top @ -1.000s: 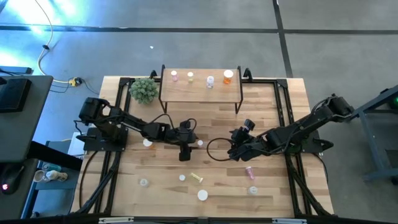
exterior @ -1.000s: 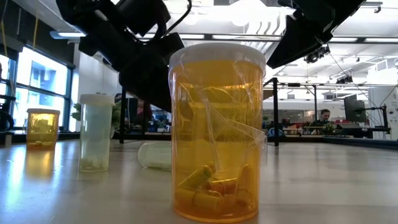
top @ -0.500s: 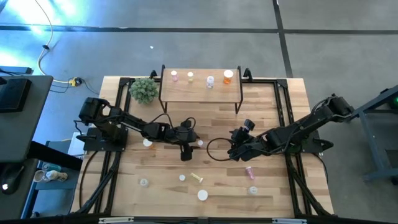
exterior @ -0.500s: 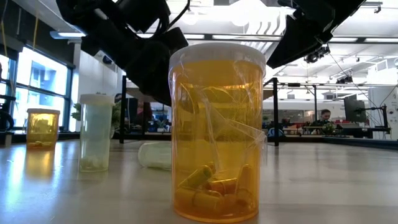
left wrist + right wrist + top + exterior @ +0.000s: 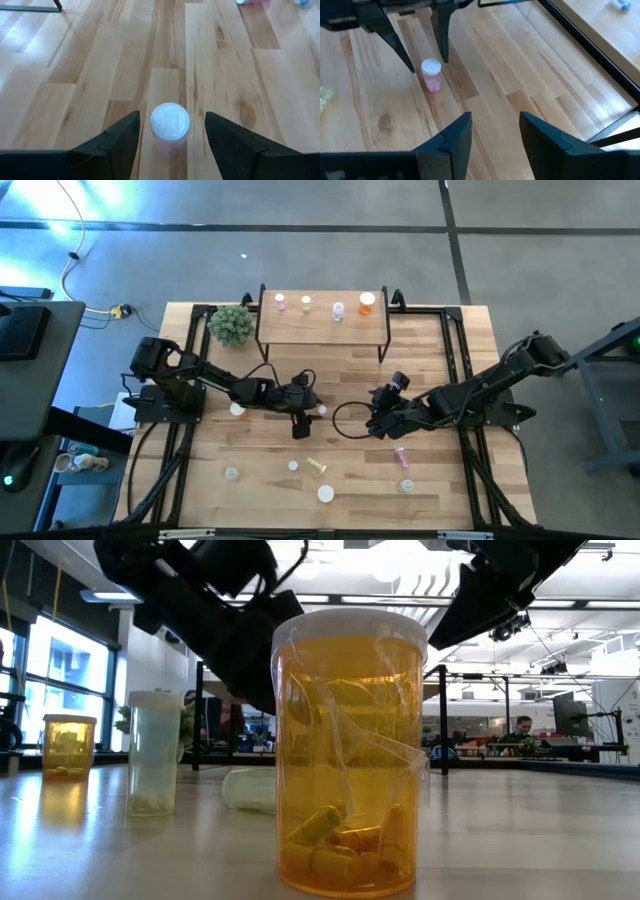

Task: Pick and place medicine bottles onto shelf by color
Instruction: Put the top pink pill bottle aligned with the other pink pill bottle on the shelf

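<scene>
A pink medicine bottle (image 5: 170,122) with a white cap stands upright on the table between the fingers of my left gripper (image 5: 172,116). The gripper is open, with a gap to the bottle on each side. The right wrist view shows the same bottle (image 5: 431,75) between those two dark fingers. My right gripper (image 5: 372,423) hovers open and empty to the bottle's right. The shelf (image 5: 322,328) stands at the far edge. On it stand a pink bottle (image 5: 280,302), a yellow bottle (image 5: 306,303), a pale one (image 5: 338,310) and an orange one (image 5: 367,304).
Loose bottles are scattered on the table's near half: a yellow one lying down (image 5: 317,466), a pink one (image 5: 400,454) and an orange one (image 5: 350,750) close to the low camera. A small green plant (image 5: 232,325) stands left of the shelf. A black cable loop (image 5: 345,420) sticks out from my right arm.
</scene>
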### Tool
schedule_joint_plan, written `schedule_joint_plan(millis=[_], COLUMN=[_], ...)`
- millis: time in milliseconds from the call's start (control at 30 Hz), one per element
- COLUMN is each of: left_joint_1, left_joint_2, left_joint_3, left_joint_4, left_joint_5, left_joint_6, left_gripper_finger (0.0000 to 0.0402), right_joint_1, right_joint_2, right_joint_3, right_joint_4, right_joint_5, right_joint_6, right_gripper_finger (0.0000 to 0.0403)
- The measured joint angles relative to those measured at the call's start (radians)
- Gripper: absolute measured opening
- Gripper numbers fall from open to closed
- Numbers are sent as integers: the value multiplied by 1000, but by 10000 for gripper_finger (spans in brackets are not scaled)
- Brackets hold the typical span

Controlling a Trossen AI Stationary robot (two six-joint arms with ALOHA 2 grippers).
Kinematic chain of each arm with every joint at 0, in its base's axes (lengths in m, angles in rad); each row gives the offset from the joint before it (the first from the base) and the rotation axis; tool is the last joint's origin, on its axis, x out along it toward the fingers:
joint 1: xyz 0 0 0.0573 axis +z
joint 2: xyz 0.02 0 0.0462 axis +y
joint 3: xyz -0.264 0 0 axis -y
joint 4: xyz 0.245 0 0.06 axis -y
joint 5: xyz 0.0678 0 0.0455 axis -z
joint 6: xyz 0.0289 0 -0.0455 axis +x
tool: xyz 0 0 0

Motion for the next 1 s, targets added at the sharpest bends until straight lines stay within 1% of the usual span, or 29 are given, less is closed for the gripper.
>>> schedule_joint_plan(millis=[300, 400, 733, 833, 1000], left_joint_1=[0, 0, -1, -1, -1], left_joint_2=[65, 72, 75, 75, 75], left_joint_3=[62, 68, 67, 67, 67], left_joint_4=[-12, -9, -78, -78, -78], left_joint_5=[0, 0, -27, -28, -27], left_joint_6=[19, 18, 18, 19, 19], left_gripper_finger=[216, 216, 214, 203, 169], right_joint_1=[1, 1, 1, 1, 1], right_joint_2=[0, 0, 0, 0, 0], right_joint_3=[0, 0, 0, 0, 0], right_joint_4=[5, 5, 4, 4, 4], right_joint_5=[0, 0, 0, 0, 0], right_joint_6=[0, -1, -3, -3, -3], right_gripper_finger=[156, 156, 156, 156, 156])
